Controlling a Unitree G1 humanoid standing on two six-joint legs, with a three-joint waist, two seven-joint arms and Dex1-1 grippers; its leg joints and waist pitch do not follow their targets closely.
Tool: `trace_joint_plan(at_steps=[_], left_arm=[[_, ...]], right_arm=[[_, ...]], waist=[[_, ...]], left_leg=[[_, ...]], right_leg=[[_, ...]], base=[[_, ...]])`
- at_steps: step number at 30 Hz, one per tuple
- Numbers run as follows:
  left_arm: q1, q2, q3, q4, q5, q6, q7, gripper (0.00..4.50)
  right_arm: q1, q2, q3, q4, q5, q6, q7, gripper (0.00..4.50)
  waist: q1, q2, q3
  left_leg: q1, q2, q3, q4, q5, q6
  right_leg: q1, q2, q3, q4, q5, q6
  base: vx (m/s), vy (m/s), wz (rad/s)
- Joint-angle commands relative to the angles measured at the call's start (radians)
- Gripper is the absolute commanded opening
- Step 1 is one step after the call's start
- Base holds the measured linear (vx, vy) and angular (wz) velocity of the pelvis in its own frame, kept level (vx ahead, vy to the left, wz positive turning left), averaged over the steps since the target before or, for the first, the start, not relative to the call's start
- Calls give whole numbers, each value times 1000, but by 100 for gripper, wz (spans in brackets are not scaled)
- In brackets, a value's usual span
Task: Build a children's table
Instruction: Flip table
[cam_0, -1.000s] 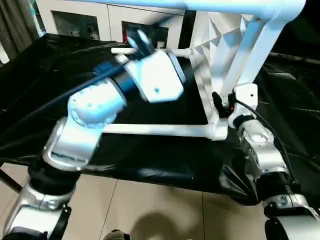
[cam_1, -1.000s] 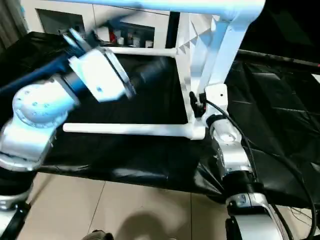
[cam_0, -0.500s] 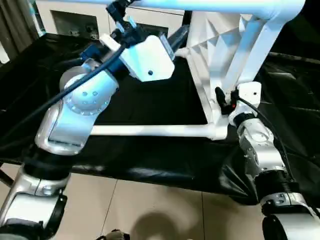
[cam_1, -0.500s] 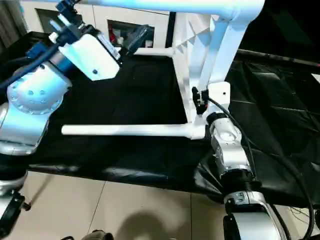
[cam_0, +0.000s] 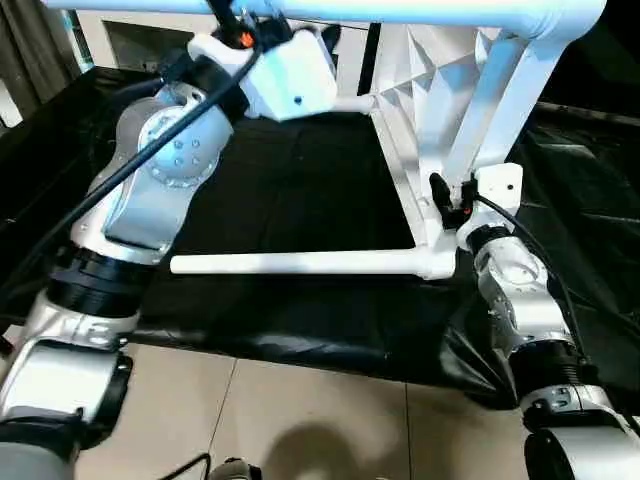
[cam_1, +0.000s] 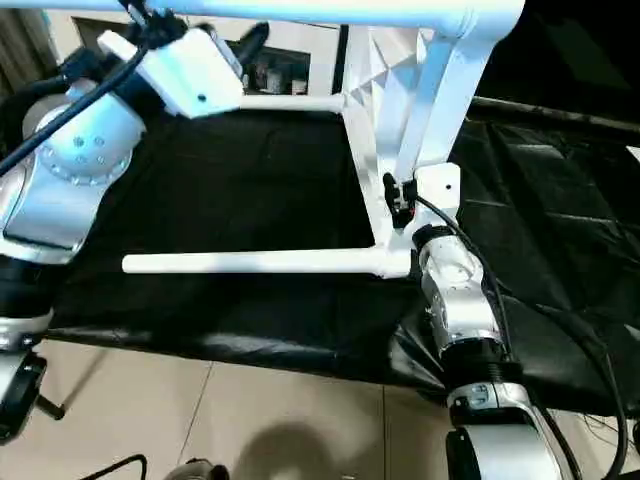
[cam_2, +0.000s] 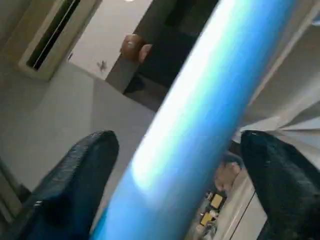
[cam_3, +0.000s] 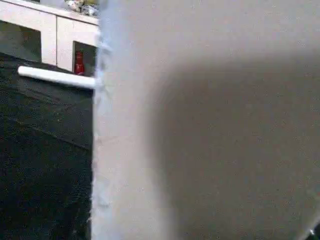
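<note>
The white children's table stands on its side on the black-covered bench, its ribbed table top (cam_0: 420, 90) upright and its legs pointing to my left. The lower leg (cam_0: 300, 263) lies along the bench. The upper leg (cam_0: 400, 10) runs across the top of the head view. My left gripper (cam_2: 175, 140) is raised to that upper leg, open, with one dark finger (cam_2: 75, 185) on each side of it and apart from it. My right gripper (cam_0: 445, 200) is shut on the table top's near rim, just above the lower corner socket (cam_0: 440, 263).
A far leg (cam_1: 290, 102) sticks out behind my left forearm. A white cabinet with glass doors (cam_0: 130, 40) stands behind the bench. The black cover (cam_0: 290, 190) hangs over the front edge above a tiled floor (cam_0: 300, 420).
My left arm has swung up and back from over the middle of the bench to the upper leg. The right arm and the table have stayed put.
</note>
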Motion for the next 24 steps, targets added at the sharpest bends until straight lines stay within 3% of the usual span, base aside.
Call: trace_joint_plan(at_steps=[1, 6, 7, 10, 13, 17, 20, 24], left_arm=[[0, -14, 20, 11, -32, 26, 2, 398], [8, -67, 48, -23, -132, 43, -17, 357], [15, -88, 61, -33, -159, 64, -18, 352], [25, -133, 107, -48, -217, 122, -10, 345], [18, -156, 149, -48, -266, 165, 3, 340], [4, -204, 216, -40, -341, 218, 38, 334], [3, -290, 307, -31, -441, 283, 80, 332], [20, -330, 350, -25, -476, 334, 94, 331]], right_arm=[[-47, -39, 15, -52, -41, -41, 31, 207], [-88, -101, 22, -71, -75, -37, 51, 207], [-100, -115, 19, -72, -78, -34, 55, 207], [-137, -165, 14, -73, -93, -32, 65, 207], [-174, -210, 7, -83, -90, -17, 89, 207], [-219, -272, 19, -88, -115, -6, 115, 207], [-284, -337, 34, -77, -144, 3, 147, 207], [-333, -391, 67, -81, -185, 22, 202, 207]], waist=[[9, 7, -74], [19, 3, -76], [24, 2, -78], [30, 6, -82], [37, 8, -79], [47, 12, -76], [49, 11, -75], [50, 7, -68]], left_leg=[[46, 56, -33, -62, -149, -19], [43, 54, -30, -55, -106, 10], [39, 52, -28, -51, -68, 34], [35, 49, -25, -42, -19, 68], [33, 47, -22, -40, -27, 88], [38, 51, -22, -41, -49, 83], [41, 51, -21, -40, -70, 80], [42, 53, -22, -44, -126, 67]], right_leg=[[31, -72, 27, -61, 72, -228], [36, -73, 28, -58, 98, -235], [38, -72, 29, -53, 132, -237], [37, -68, 28, -47, 189, -249], [35, -67, 26, -48, 168, -252], [30, -66, 26, -53, 110, -245], [28, -65, 26, -58, 80, -250], [26, -68, 25, -70, -20, -235]], base=[[0, 0, 0], [0, 0, 0], [0, 0, 0], [0, 0, 0], [0, 0, 0], [0, 0, 0], [0, 0, 0], [0, 0, 0]])
